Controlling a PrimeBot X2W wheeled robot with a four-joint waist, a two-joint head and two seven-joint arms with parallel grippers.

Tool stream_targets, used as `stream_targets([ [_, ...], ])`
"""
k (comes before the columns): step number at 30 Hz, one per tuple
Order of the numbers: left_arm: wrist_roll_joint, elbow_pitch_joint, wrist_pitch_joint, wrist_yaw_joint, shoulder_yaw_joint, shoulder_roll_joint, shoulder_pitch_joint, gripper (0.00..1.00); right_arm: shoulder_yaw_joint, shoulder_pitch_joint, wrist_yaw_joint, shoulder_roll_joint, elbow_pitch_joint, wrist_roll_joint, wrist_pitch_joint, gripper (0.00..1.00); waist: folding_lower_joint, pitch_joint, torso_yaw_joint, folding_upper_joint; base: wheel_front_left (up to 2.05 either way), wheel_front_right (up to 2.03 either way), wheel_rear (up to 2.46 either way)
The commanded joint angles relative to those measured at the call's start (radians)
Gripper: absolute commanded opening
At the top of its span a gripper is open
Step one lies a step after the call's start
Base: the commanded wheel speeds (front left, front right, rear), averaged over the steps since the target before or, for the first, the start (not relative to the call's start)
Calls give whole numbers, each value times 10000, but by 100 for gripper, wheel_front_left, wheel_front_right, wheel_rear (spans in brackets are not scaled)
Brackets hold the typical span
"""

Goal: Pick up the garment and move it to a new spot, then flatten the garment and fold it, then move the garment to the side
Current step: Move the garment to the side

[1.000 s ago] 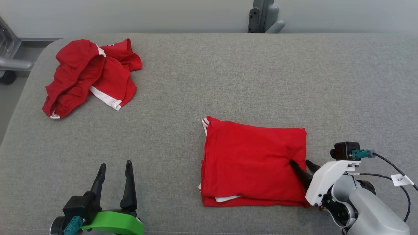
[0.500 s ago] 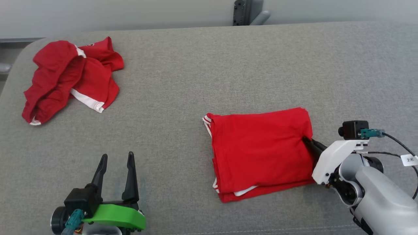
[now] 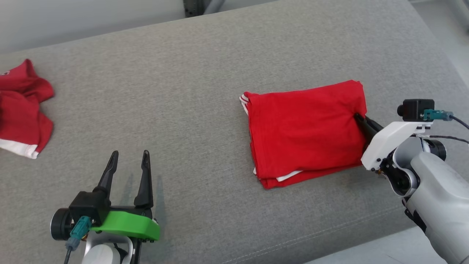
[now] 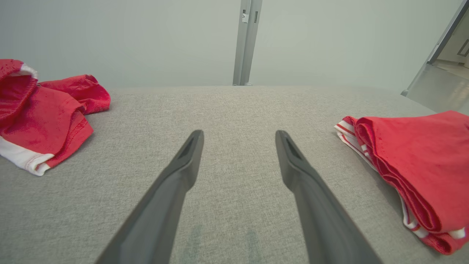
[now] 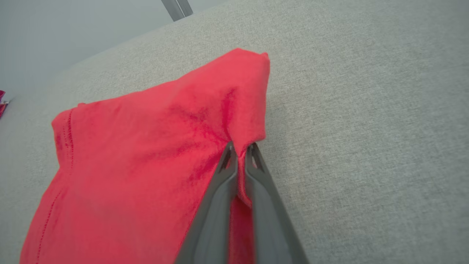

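Note:
The folded red garment (image 3: 304,132) with white trim lies on the grey padded table (image 3: 190,84), right of centre. My right gripper (image 3: 358,118) is shut on its right edge; in the right wrist view the two fingers (image 5: 238,150) pinch a fold of the red cloth (image 5: 146,154). My left gripper (image 3: 129,156) stands open at the lower left, well apart from the garment, with bare table between its fingers (image 4: 238,135). The folded garment (image 4: 414,161) also lies at the right of the left wrist view.
A second, crumpled red garment (image 3: 20,110) with white trim lies at the table's far left; it appears again (image 4: 40,113) in the left wrist view. The table's right end (image 3: 443,69) and front edge (image 3: 329,242) are near my right arm. A grey post (image 4: 247,40) stands behind the table.
My right gripper has closed on the folded garment's right edge and dragged it toward the right end of the table. The head camera has turned right. The left gripper stays open.

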Motion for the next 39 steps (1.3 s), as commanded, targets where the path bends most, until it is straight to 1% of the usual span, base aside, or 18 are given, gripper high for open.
stream_targets([
  [1,101,-70,84,-33,-37,155,-304,100,41,-328,-18,44,115,101,-131,0,0,796,-1574,101,0,0,0],
  [4,174,-136,225,-57,-131,235,-511,100,156,-636,-18,149,280,126,-239,0,0,981,-2017,101,0,0,0],
  [6,234,-171,281,-65,-196,267,-640,100,253,-803,-18,187,384,166,-320,0,0,1050,-2193,101,0,0,0],
  [11,272,-202,375,-66,-303,293,-782,100,423,-1111,-18,250,632,241,-456,0,0,1111,-2277,101,0,0,0],
  [13,278,-213,383,-86,-338,308,-831,100,509,-1272,-16,280,757,263,-544,0,0,1127,-2189,101,0,0,0],
  [23,218,-555,345,157,-153,476,-796,100,792,-2492,-16,163,1419,221,-865,0,0,1289,-1365,101,0,0,0],
  [27,293,-909,483,210,-163,590,-861,100,729,-3196,-16,-131,1807,178,-986,0,0,1521,-1070,101,0,0,0],
  [30,349,-1208,592,274,-149,706,-900,100,725,-3686,-16,-498,2109,79,-1027,0,0,1756,-895,101,0,0,0],
  [35,461,-1767,860,396,-72,956,-816,100,602,-4307,-16,-1159,2702,-50,-1119,0,0,2218,-744,101,0,0,0],
  [39,514,-2173,1062,504,-26,1155,-693,100,450,-4721,-16,-1485,3269,-143,-1313,0,0,2594,-713,101,0,0,0],
])
